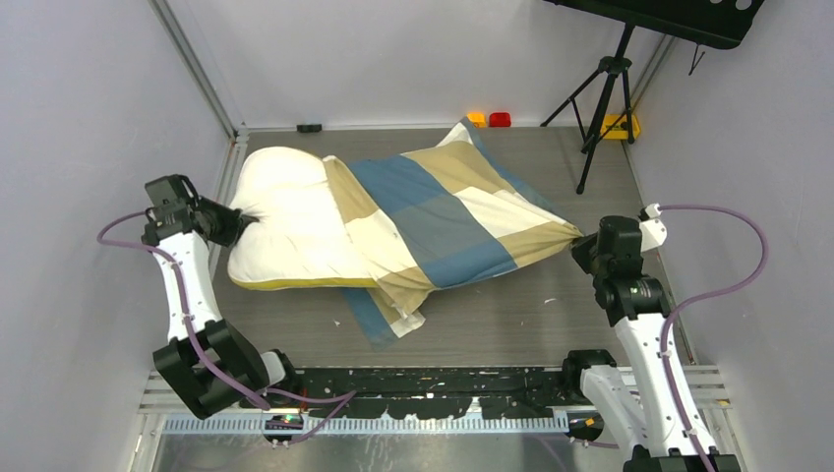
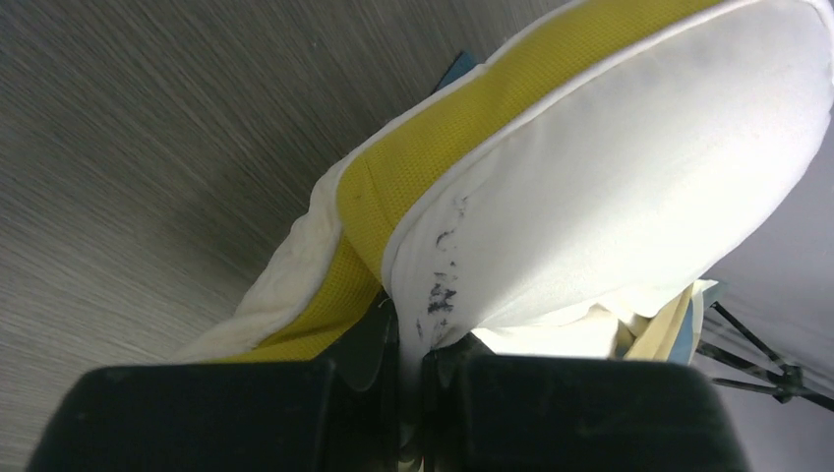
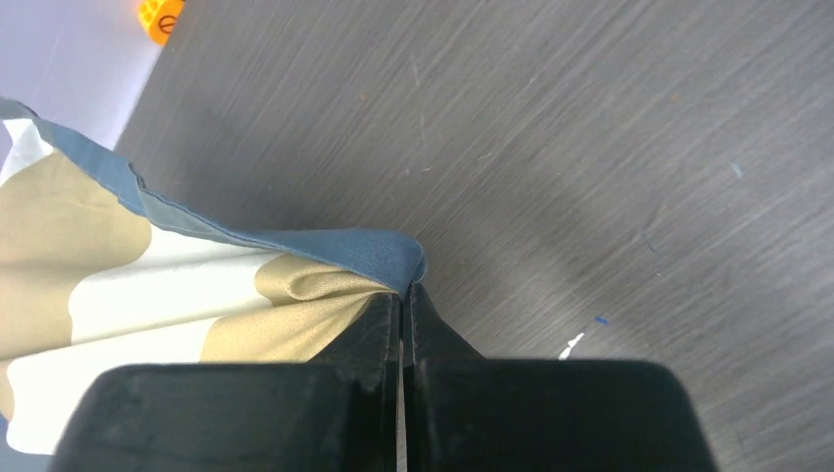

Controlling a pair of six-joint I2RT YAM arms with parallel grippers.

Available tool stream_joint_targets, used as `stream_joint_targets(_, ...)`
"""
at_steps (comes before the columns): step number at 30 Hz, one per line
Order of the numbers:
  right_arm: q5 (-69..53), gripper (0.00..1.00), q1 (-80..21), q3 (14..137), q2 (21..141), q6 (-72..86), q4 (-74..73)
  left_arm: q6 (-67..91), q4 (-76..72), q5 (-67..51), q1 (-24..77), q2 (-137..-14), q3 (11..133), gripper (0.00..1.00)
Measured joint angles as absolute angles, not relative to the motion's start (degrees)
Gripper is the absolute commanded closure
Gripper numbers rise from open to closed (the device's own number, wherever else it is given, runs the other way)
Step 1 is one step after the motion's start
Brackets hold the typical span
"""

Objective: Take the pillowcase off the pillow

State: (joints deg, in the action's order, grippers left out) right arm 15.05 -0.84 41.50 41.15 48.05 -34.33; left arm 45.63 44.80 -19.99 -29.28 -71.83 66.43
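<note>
The cream-white pillow [image 1: 285,211] with a yellow piped edge is held up above the table's left, its left half bare. The blue, tan and white checked pillowcase [image 1: 447,211] covers its right half and stretches to the right. My left gripper [image 1: 239,218] is shut on the pillow's left edge; in the left wrist view the pillow [image 2: 629,177] is pinched between the jaws of the gripper [image 2: 411,339]. My right gripper [image 1: 580,239] is shut on the pillowcase's right corner; in the right wrist view the pillowcase [image 3: 197,285] bunches at the tips of the gripper [image 3: 404,300].
A black tripod [image 1: 600,98] stands at the back right beside a yellow block [image 1: 622,125]. An orange block [image 1: 477,119] and a red block [image 1: 501,119] sit at the table's back edge. A loose flap of the pillowcase [image 1: 388,313] hangs toward the front.
</note>
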Motion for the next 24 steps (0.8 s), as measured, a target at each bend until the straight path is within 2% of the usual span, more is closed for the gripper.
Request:
stream_joint_targets(8,19.0,1.0,-0.7,41.6,37.4,49.9,-38.3,48.4,47.0,-15.6,-30.0,-68.1,59.6,1.0)
stream_joint_targets(15,20.8,1.0,-0.7,41.6,38.1,50.7,-41.1,53.0,48.2,-10.2,-33.8,-58.9,54.4,1.0)
stream_joint_targets(21,18.3,0.99,0.2,40.7,38.4,49.7,-38.5,53.6,39.4,-17.9,-34.2,-62.4,50.6,1.0)
stream_joint_targets(24,13.0,0.88,1.3,38.7,40.4,49.0,-34.9,53.5,33.1,-23.0,-33.7,-67.8,50.1,1.0)
